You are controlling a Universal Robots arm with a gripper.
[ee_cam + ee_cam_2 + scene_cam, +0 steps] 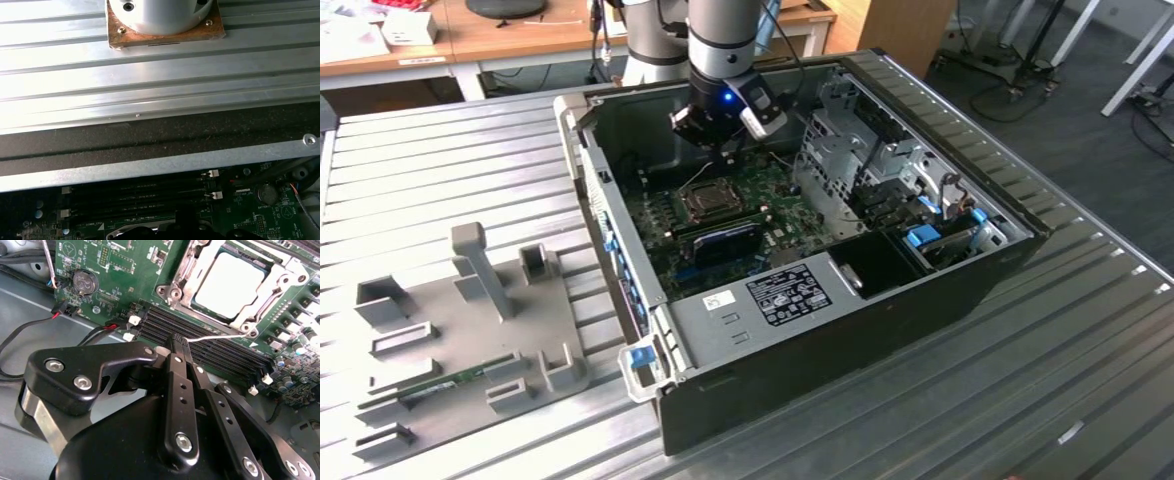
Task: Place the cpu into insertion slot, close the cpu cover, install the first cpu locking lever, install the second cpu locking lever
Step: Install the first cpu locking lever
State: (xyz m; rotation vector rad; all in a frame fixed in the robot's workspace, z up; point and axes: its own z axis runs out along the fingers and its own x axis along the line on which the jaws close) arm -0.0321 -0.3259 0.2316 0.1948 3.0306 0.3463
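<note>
Green motherboard [734, 215] lies flat inside the opened computer case [854, 330], which rests on a ribbed metal table [454, 160]. The cpu [231, 284] sits in the insertion slot [710, 199], its pale metal top showing through the window of the cpu cover [260, 302], which lies down flat over it. One thin locking lever [212, 336] runs along the near edge of the socket in the second wrist view. The gripper [178, 347] hangs above the board at the case's far end, near the long black memory slots [200, 337] and beside the socket; its two black fingers [172, 352] are closed on the free end of the thin locking lever. A coin battery [84, 281] and red and black cables [30, 327] lie close by on the board's edge. In the exterior view, silver drive cages [867, 160] crowd the case on the exterior view's right of the board, and a grey fixture tray [467, 320] sits on the table at the exterior view's left. The arm's round base [162, 15] shows on the table in the first wrist view.
</note>
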